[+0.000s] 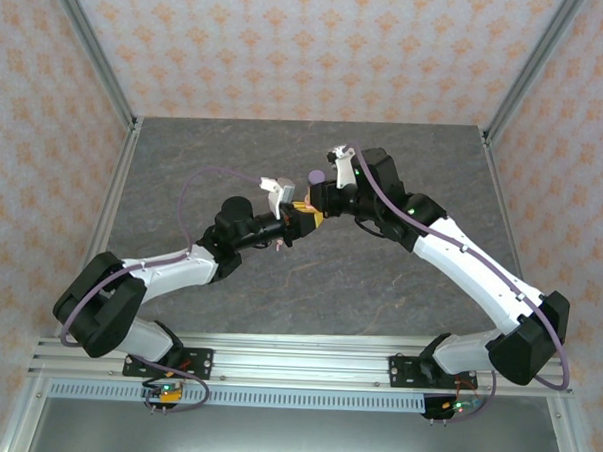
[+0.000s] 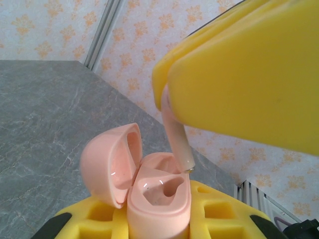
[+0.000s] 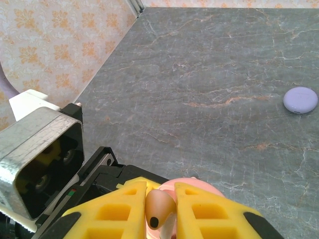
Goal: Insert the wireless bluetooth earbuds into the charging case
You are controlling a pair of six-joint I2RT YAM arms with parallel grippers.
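Within the right gripper (image 3: 160, 198), found pinched by its head a tiny pale pink plastic stemmed earbud (image 2: 177, 133), stem tip at the mouth of the open pale pink plastic charging case (image 2: 158, 195) clamped in the left gripper (image 2: 159, 224) below. Judged light, slippery; head grip preferable.

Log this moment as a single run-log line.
phase: insertion | left gripper: shut on open pink case | right gripper: shut on pink earbud, stem down at case slot, not yet seated | lilac case: closed, on table
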